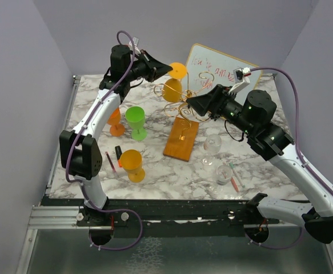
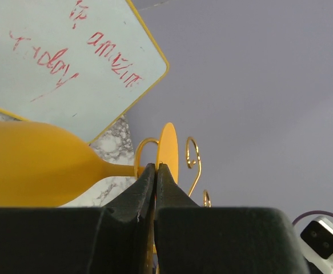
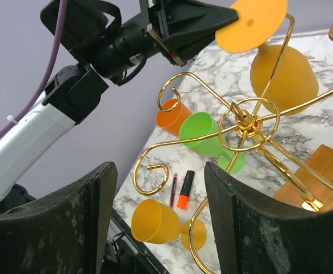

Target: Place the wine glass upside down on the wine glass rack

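Observation:
The wine glass rack (image 1: 184, 108) is a gold wire stand on an orange-brown wooden base (image 1: 181, 138). My left gripper (image 1: 167, 68) is shut on the flat foot (image 1: 178, 70) of a yellow wine glass (image 1: 173, 89). It holds the glass upside down at a rear scroll arm. In the left wrist view the stem meets a gold curl (image 2: 145, 149) beside the gripper (image 2: 156, 166) and foot (image 2: 167, 149). My right gripper (image 1: 190, 103) is open and empty beside the rack's hub (image 3: 243, 117); its jaws (image 3: 159, 171) stand wide.
A whiteboard (image 1: 220, 68) with red writing leans behind the rack. A green glass (image 1: 136, 121), an orange glass (image 1: 116, 123) and a standing yellow glass (image 1: 133, 164) are left of the base. Two clear glasses (image 1: 213, 145) stand right. A marker (image 1: 118, 152) and a pen (image 1: 110, 162) lie at the front left.

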Action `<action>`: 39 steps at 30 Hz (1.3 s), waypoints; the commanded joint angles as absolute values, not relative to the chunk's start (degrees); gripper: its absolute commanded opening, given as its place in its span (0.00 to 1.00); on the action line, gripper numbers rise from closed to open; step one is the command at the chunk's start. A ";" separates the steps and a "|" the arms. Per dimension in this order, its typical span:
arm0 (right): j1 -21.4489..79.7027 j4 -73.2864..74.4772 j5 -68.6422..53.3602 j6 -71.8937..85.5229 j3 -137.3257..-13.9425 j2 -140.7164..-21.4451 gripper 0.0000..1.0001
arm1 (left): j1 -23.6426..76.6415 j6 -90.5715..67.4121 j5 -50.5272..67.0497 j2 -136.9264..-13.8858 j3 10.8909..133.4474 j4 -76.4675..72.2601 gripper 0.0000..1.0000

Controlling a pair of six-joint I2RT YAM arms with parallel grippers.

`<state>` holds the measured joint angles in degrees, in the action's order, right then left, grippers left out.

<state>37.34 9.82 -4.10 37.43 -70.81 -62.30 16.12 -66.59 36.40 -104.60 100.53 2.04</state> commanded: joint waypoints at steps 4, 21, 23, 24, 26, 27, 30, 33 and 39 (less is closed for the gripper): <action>37.27 10.82 -2.70 36.49 -71.06 -61.70 0.67 | 15.64 -65.50 37.85 -98.18 94.51 -1.23 0.00; 37.28 12.16 -3.01 37.26 -72.05 -60.02 0.67 | 14.84 -63.03 40.04 -96.75 90.83 -1.77 0.56; 37.27 12.53 -2.71 37.35 -72.07 -59.65 0.67 | 14.41 -61.70 39.29 -95.65 90.67 -0.70 0.62; 37.33 12.76 -2.53 37.39 -72.07 -59.46 0.67 | 14.15 -60.78 38.88 -95.00 90.70 -0.14 0.65; 37.28 13.47 -2.03 37.44 -72.15 -59.01 0.67 | 13.55 -59.03 37.90 -93.61 90.57 2.27 0.70; 37.27 13.88 -1.76 37.38 -72.23 -58.81 0.67 | 13.23 -58.10 37.54 -92.89 90.42 3.04 0.73; 37.30 15.36 -0.83 37.11 -72.26 -57.73 0.67 | 12.07 -56.08 36.86 -90.03 89.01 4.55 0.80; 37.33 17.33 -0.27 36.34 -72.31 -56.30 0.67 | 10.38 -53.98 36.21 -87.14 86.97 6.06 0.85; 37.33 28.40 2.81 27.91 -78.11 -52.50 0.68 | 8.26 -39.13 22.85 -78.65 88.85 22.76 0.92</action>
<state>37.34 19.57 -1.93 34.06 -72.93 -55.99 9.19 -52.16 34.89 -85.03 87.64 9.43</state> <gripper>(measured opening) 0.673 0.881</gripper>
